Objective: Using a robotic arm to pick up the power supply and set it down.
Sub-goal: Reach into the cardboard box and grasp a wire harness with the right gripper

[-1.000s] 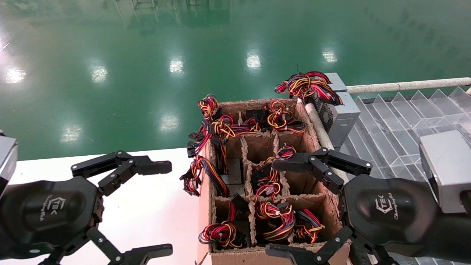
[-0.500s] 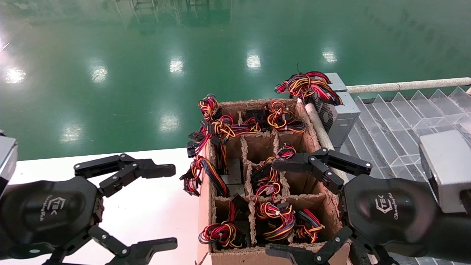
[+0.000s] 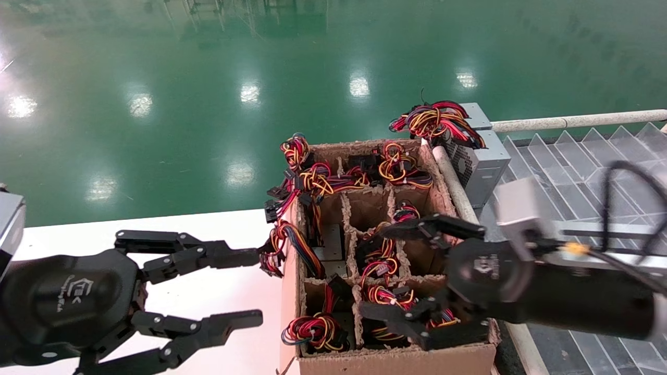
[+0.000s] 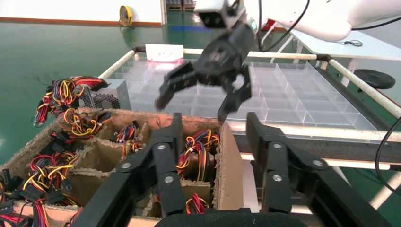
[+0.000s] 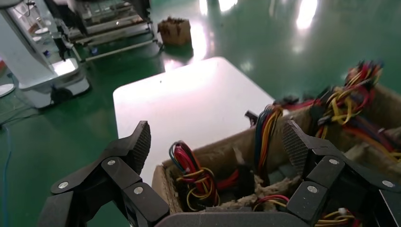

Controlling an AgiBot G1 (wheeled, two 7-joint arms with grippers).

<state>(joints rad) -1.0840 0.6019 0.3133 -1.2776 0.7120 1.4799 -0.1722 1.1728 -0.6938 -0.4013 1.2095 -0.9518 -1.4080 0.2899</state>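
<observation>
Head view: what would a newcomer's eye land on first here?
The cardboard box of divider cells stuffed with red, yellow and orange wire bundles, at centre. The right gripper hangs open over its cells, and the left gripper reaches open from the white table toward its side.

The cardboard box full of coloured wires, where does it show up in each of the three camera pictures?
Head view: the cardboard box sits low in the middle, with the right gripper open above it.
Left wrist view: it fills the lower left, seen between the left gripper fingers.
Right wrist view: it runs along the lower right.
Shared landmark: the white table beside the box, seen in head and right wrist views.
</observation>
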